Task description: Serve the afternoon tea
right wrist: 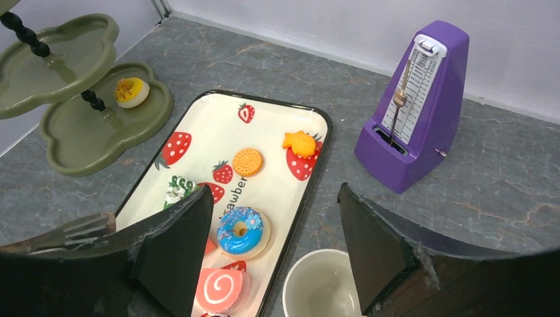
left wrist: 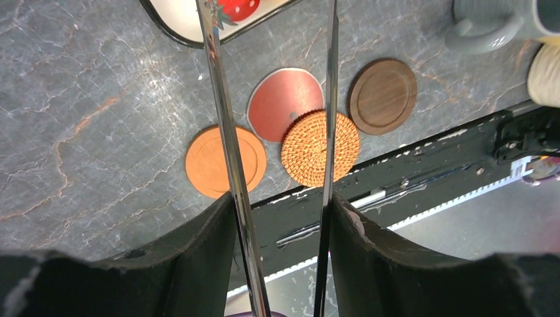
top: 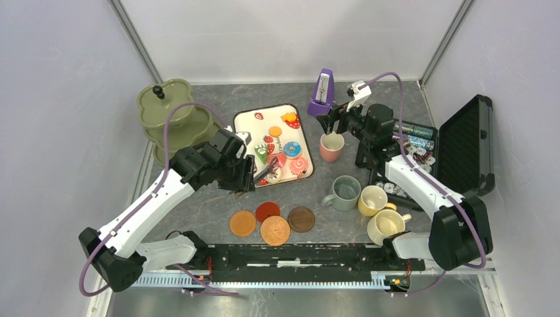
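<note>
Top external view showed the green tiered stand [top: 173,109] at far left, with the pastry tray [top: 244,132] just right of it. The right gripper [right wrist: 276,191] hung spread above the pink mug [top: 331,148], not touching it. The left gripper [left wrist: 282,198] clenched metal tongs [left wrist: 228,132] by the tray's near side. 3 mugs [top: 344,192] and 4 coasters [top: 275,230] sat nearer. 1 yellow pastry [right wrist: 131,92] lay on a lower tier.

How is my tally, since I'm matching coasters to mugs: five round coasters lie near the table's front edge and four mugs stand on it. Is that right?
Not quite. The left wrist view shows four coasters, not five: orange coaster, red coaster, woven coaster, dark brown coaster. The rest holds: pink mug, grey-green mug, yellow mug, cream mug.
</note>
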{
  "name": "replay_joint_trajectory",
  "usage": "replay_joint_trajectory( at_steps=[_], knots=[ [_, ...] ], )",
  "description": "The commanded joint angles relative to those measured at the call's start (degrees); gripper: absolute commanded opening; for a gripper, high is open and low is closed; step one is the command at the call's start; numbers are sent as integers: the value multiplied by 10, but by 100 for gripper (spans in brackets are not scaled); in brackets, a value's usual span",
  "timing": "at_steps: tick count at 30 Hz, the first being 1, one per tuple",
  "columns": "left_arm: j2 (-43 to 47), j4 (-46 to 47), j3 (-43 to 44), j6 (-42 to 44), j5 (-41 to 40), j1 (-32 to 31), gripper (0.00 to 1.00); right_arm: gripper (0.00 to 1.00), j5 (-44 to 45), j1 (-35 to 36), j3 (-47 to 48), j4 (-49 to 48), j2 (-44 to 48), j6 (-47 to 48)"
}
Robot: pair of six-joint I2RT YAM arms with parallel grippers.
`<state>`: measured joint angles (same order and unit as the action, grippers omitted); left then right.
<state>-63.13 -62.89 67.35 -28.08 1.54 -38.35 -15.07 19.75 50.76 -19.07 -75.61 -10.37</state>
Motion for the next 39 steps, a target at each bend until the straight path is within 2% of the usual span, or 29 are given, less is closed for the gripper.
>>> replay_joint_trajectory(
  at_steps=[1,6,12,26,39],
  knots=[
    [-14,13,-15,-16,-6,-14,59,78,-16,-2,2,-12,22,15],
    [-31,21,-20,-6,-7,-19,59,85,-26,-3,-3,-17,28,20],
    [-57,44,-23,1,5,-21,60,89,-28,-2,-4,-15,29,27],
    [-129,50,-5,20,-29,-43,59,90,-24,-2,-4,-16,25,31],
    [-159,21,26,5,-75,-95,57,89,-24,-2,-3,-15,24,30]
  ],
)
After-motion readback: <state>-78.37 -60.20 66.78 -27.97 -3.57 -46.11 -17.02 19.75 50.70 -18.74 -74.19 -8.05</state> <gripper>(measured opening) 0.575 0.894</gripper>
